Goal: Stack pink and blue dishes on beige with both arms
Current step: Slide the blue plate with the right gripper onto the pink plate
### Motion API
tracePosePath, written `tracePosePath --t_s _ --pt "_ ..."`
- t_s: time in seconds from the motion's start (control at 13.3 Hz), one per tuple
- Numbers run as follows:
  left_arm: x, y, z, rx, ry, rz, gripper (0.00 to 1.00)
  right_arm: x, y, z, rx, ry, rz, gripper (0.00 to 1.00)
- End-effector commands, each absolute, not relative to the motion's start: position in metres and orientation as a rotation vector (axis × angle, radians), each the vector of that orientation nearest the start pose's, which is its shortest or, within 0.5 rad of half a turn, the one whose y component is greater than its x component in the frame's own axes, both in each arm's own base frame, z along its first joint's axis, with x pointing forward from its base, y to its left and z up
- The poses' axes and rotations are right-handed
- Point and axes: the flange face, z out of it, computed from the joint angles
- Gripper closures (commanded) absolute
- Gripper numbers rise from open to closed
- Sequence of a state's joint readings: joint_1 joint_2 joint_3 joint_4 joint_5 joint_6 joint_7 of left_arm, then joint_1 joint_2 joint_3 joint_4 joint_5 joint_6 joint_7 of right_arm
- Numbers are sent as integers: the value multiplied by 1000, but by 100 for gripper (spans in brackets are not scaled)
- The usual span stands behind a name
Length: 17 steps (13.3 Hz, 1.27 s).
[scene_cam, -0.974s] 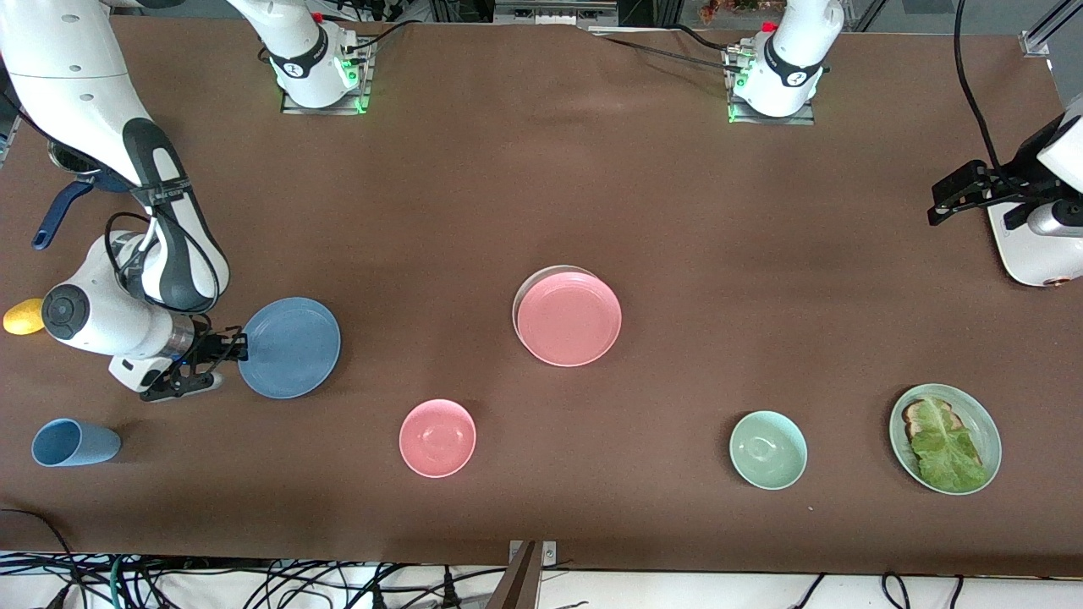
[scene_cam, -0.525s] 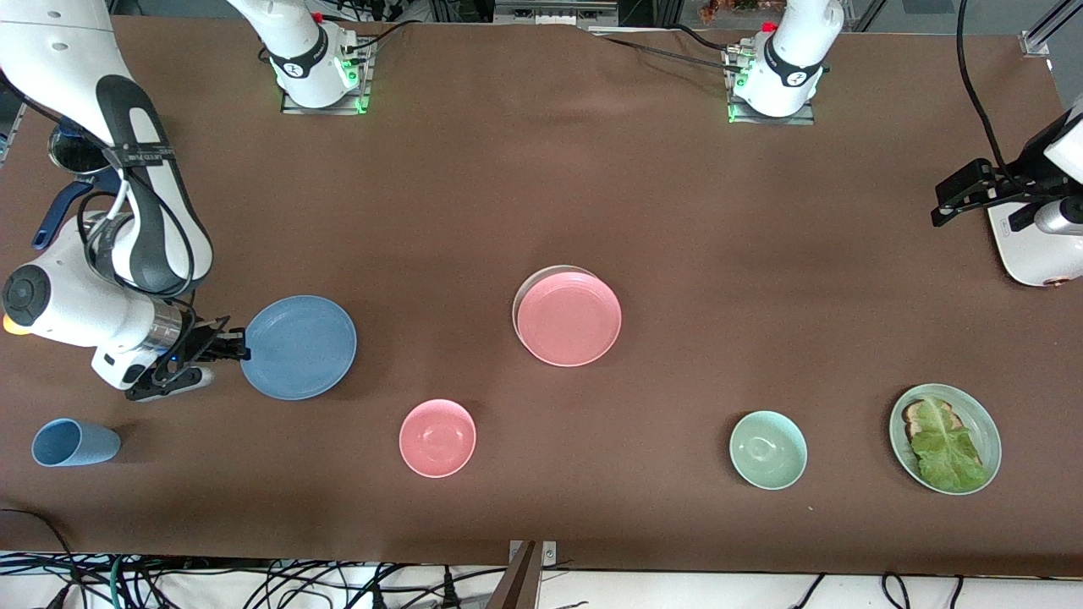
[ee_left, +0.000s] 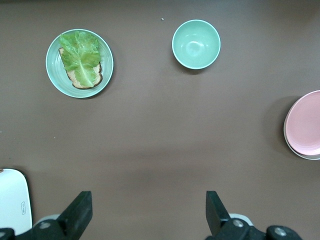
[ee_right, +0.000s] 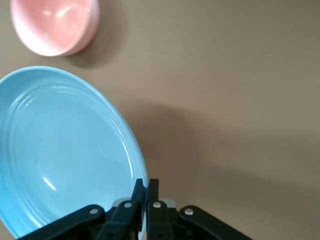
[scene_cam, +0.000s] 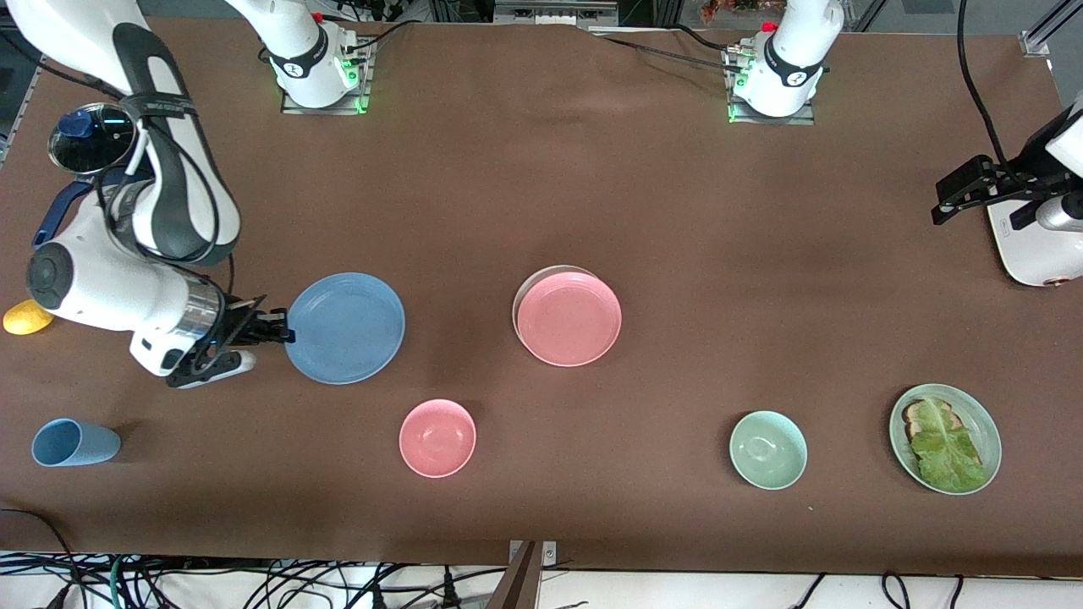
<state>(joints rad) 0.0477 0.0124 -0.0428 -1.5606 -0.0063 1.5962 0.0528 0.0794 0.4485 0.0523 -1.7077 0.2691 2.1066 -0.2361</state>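
Note:
The blue plate (scene_cam: 345, 328) hangs a little above the table, toward the right arm's end. My right gripper (scene_cam: 283, 331) is shut on its rim. In the right wrist view the fingers (ee_right: 146, 187) pinch the edge of the blue plate (ee_right: 65, 150). The pink plate (scene_cam: 568, 320) lies on the beige plate (scene_cam: 529, 283) at the table's middle, and only a sliver of beige rim shows. My left gripper (scene_cam: 960, 193) waits at the left arm's end of the table. It stands open (ee_left: 147, 212) over bare table, with the pink plate (ee_left: 306, 125) at the edge of its view.
A pink bowl (scene_cam: 437, 437) sits nearer the front camera than the stack. A green bowl (scene_cam: 768, 450) and a green plate (scene_cam: 992, 436) with toast and lettuce lie toward the left arm's end. A light blue cup (scene_cam: 74, 442), a yellow object (scene_cam: 25, 317) and a lidded pan (scene_cam: 89, 139) are at the right arm's end.
The right arm has carried the blue plate up and toward the pink plate at the table's middle. The left arm has not moved.

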Motion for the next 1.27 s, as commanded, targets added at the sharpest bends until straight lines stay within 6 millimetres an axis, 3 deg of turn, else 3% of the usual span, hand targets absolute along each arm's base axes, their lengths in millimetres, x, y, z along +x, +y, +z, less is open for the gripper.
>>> tracePosePath --t_s 0.0,0.22,0.52,0.6,0.97,1.2 --pt "564 2 632 -3138 111 -34 0 639 162 339 -2871 -287 92 100" --pt "565 1 636 -3138 113 -48 0 619 247 343 -2895 -202 124 100" --pt "565 2 635 -3138 111 -46 0 598 357 319 -2982 -82 123 100" --pt "565 2 636 -3138 111 -48 0 594 376 315 -2992 -36 117 100" --pt "565 3 635 -3138 108 -46 0 572 451 282 -2983 118 33 100" --pt "565 3 636 -3138 108 -48 0 570 467 267 -2968 142 -34 100"
